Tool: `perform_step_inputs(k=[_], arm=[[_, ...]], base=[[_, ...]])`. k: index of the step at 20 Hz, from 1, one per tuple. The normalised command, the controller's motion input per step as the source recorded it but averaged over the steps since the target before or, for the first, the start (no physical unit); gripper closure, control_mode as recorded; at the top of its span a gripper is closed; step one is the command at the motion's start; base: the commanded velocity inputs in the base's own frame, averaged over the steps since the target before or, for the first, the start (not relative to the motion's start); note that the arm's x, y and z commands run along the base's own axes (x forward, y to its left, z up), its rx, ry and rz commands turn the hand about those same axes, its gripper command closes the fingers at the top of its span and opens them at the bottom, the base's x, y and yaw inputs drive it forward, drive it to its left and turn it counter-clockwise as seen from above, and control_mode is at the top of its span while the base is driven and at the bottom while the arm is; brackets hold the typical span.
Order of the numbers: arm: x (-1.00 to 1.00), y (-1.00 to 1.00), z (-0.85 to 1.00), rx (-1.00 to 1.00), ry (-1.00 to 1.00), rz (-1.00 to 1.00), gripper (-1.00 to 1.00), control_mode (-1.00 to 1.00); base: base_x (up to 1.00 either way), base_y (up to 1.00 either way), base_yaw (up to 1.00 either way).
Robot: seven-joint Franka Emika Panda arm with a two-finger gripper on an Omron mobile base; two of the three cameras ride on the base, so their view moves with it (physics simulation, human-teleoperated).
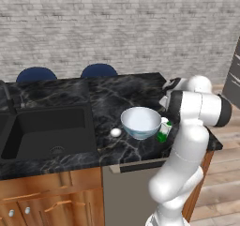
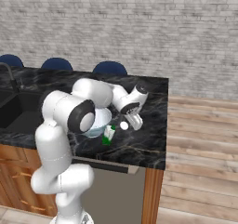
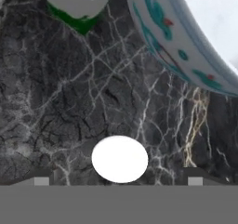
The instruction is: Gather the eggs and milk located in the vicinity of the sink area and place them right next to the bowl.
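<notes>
Egg (image 3: 120, 158) lies on the black marble counter (image 2: 139, 146) between the wide-open jaws of the pincer (image 2: 135, 122), neither finger tip (image 3: 194, 180) touching it. Just left of it stands the milk (image 2: 109, 134), then the bowl (image 1: 140, 122), with a second egg (image 1: 116, 132) just beside the bowl's left side. Judgement: the placing looks complete, so the pincer should lift straight up with jaws kept wide, since any sideways brush would roll the egg towards the counter's right edge.
</notes>
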Motion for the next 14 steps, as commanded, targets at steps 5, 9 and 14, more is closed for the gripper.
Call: perform_step_inputs(k=[5, 9, 14], arm=[[0.18, 0.0, -0.15, 0.0, 0.05, 0.08, -1.0, -1.0], [0.09, 0.02, -0.08, 0.0, 0.01, 0.06, -1.0, -1.0], [0.04, 0.2, -0.16, 0.0, 0.0, 0.04, -1.0, -1.0]], base=[[0.0, 0.0, 0.0], [0.0, 0.0, 0.0], [0.0, 0.0, 0.0]])
